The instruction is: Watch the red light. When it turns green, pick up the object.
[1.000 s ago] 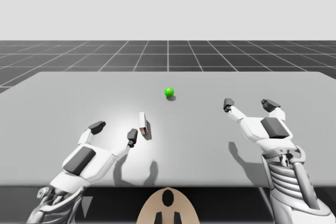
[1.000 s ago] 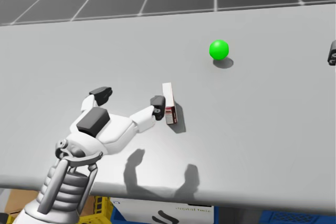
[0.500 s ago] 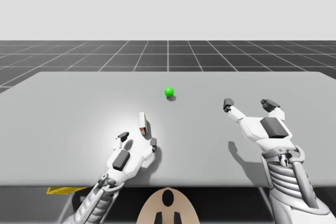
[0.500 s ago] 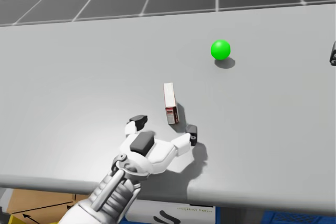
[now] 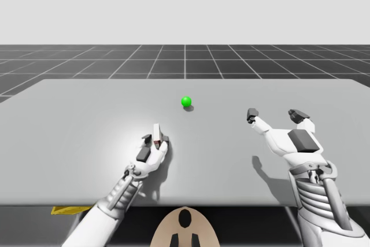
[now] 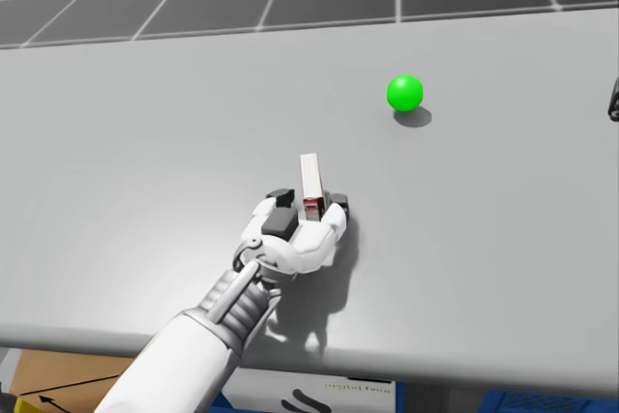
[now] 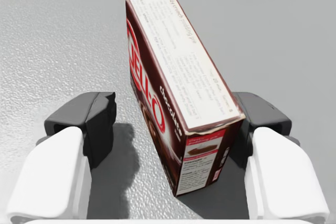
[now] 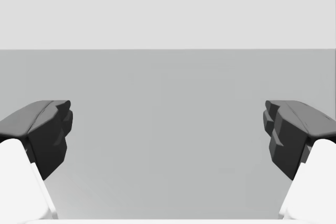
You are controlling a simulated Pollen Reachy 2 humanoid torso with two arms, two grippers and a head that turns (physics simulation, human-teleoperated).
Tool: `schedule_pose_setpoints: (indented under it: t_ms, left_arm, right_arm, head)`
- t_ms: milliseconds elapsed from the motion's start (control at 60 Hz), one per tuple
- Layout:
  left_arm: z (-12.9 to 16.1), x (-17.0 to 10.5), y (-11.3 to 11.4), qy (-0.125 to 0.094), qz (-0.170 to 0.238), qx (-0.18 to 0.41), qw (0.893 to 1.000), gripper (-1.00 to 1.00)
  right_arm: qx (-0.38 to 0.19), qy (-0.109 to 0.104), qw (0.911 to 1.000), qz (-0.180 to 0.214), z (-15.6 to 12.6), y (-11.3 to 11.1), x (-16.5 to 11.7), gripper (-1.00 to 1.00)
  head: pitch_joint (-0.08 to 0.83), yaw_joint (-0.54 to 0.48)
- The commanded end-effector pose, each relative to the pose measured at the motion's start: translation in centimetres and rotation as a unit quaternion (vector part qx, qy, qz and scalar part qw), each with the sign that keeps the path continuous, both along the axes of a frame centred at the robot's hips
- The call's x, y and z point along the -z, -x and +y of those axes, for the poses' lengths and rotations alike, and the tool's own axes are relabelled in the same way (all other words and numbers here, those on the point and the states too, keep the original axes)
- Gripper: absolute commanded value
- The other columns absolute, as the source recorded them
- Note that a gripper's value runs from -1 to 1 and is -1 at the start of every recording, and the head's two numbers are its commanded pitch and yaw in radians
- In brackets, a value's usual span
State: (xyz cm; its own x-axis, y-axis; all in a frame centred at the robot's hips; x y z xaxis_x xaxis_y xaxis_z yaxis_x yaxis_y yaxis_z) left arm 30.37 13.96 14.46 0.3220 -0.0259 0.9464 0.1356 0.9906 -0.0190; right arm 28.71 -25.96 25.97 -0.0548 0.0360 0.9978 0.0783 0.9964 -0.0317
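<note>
The light (image 5: 186, 101) is a small green ball at the table's middle back, also in the head view (image 6: 404, 93). A thin dark-brown and white box (image 5: 156, 132) stands on its long edge nearer me. My left gripper (image 5: 155, 139) is open with the box's near end between its fingers. In the left wrist view the box (image 7: 178, 98) lies against one finger (image 7: 262, 124), and a gap separates it from the other finger (image 7: 86, 124). My right gripper (image 5: 275, 115) hovers open over the table's right side, holding nothing (image 8: 168, 129).
The grey table (image 5: 69, 120) spreads wide around both arms. Its front edge runs just behind my left wrist (image 6: 253, 263). Under that edge in the head view sit a cardboard box (image 6: 39, 379) and a blue crate (image 6: 542, 401).
My left arm swung right from the table's left side and pushed forward, so its fingers now stand on both sides of the box. The right arm has stayed still.
</note>
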Motion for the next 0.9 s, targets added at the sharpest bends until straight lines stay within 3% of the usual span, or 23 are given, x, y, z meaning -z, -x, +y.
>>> schedule_pose_setpoints:
  t_ms: [17, 200, 483, 633, 800, 900]
  left_arm:
    - [-3.5, 0.6, 0.2, 0.063, 0.031, 0.006, 0.998, 0.99]
    - [-3.5, 0.8, 0.3, 0.057, 0.032, 0.01, 0.998, 1.0]
    - [-3.3, 1.1, 0.5, 0.047, 0.038, 0.007, 0.998, 1.0]
    - [-3.3, 1.0, 0.6, 0.046, 0.037, 0.007, 0.998, 1.0]
    - [-2.6, -1.8, 0.7, 0.049, 0.004, 0.009, 0.999, 1.0]
    - [-1.7, -5.4, 0.6, 0.049, -0.036, 0.007, 0.998, 1.0]
  right_arm:
    - [0.0, 0.0, 1.0, 0.0, 0.0, 0.0, 0.0, -1.0]
    - [0.0, 0.001, 1.0, 0.0, 0.0, 0.0, 0.0, -1.0]
    - [0.001, 0.002, 1.0, 0.002, 0.0, -0.1, 0.2, -1.0]
    - [0.001, 0.001, 1.0, 0.001, 0.0, -0.1, 0.2, -1.0]
    - [0.002, 0.002, 1.0, 0.001, -0.1, -0.1, 0.2, -1.0]
    - [0.003, 0.003, 1.0, 0.001, -0.2, -0.1, 0.2, -1.0]
  head:
    - [0.628, 0.2]
    - [0.579, 0.2]
    - [0.347, 0.21]
    - [0.298, 0.22]
    - [0.305, 0.22]
    - [0.308, 0.22]
